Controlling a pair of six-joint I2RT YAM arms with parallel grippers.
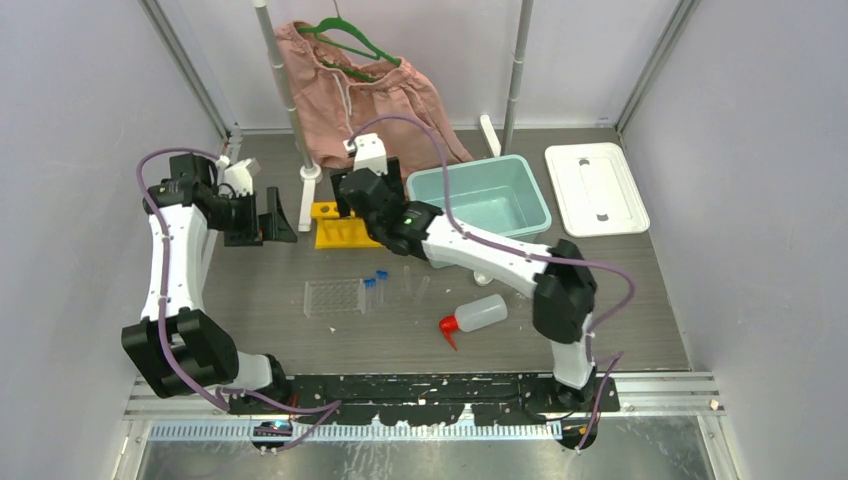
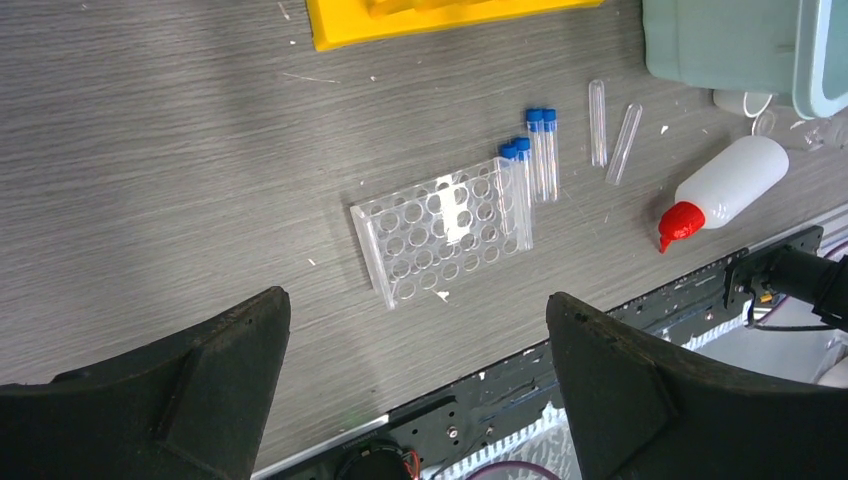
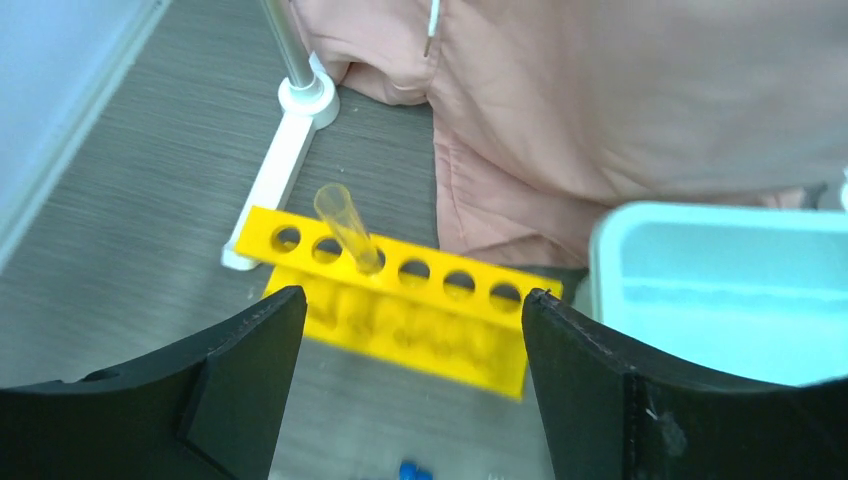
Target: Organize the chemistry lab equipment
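Seeing one tube (image 3: pixel 348 228) leaning in a hole of the yellow rack (image 3: pixel 470 345), with the right pincer (image 3: pixel 408 310) spread wide just above it and gripping nothing, probably to let it settle. Same for the left pincer (image 2: pixel 418 310): gaping, empty, parked to the left of the clear rack (image 2: pixel 440 240), vials (image 2: pixel 542 140) and spare tubes (image 2: pixel 597 122) on the table (image 2: pixel 150 150), likely just keeping out of the way.

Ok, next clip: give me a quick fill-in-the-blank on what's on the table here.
The glass tube stands in the far rack, coloured ____.
The squeeze bottle lies on its ____.
The blue-capped vials beside the clear rack number ____.
Missing: yellow; side; four.
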